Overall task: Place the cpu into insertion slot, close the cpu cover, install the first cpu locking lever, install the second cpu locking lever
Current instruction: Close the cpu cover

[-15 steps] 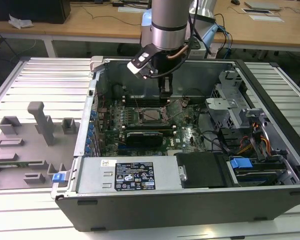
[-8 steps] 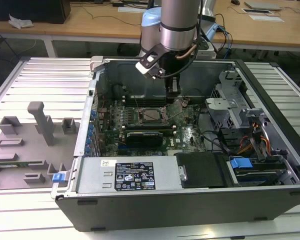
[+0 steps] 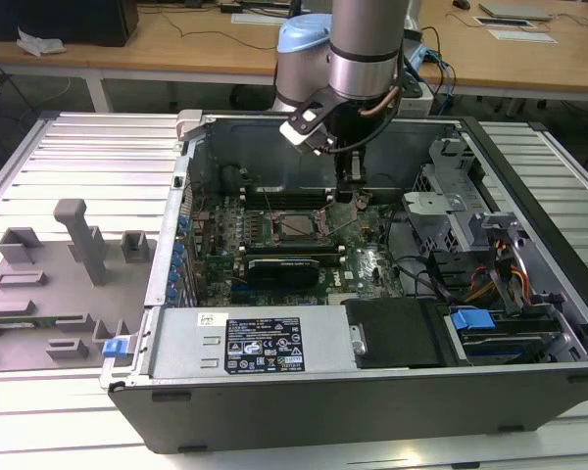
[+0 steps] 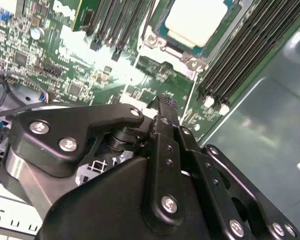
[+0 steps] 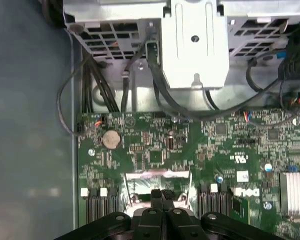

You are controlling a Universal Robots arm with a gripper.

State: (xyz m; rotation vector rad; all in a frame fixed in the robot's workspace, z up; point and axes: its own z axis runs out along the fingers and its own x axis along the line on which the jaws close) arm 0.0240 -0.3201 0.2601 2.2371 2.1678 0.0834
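Note:
The cpu (image 4: pixel 195 20), with its pale square top, lies flat in the motherboard socket; in the exterior view the cpu (image 3: pixel 298 225) sits mid-board inside the open computer case. The silvery cpu cover (image 4: pixel 157 44) frames the chip and seems to lie down over it; its edge (image 5: pixel 157 175) shows just ahead of the fingertips. My gripper (image 3: pixel 351 188) hangs over the board, a little toward the exterior view's right of the socket. Its black fingers (image 5: pixel 162 196) are pressed together with nothing between them, and the gripper (image 4: pixel 165 102) stands clear of the chip. I can make out the locking levers as thin metal rods at the socket's sides.
Black memory slots (image 4: pixel 240 60) flank the socket. A long black card (image 3: pixel 284 264) lies in front of it. A metal drive cage (image 5: pixel 195 45) with cables (image 5: pixel 140 90) stands at the case's right side. A grey fixture plate (image 3: pixel 59 284) lies outside the case on the exterior view's left.

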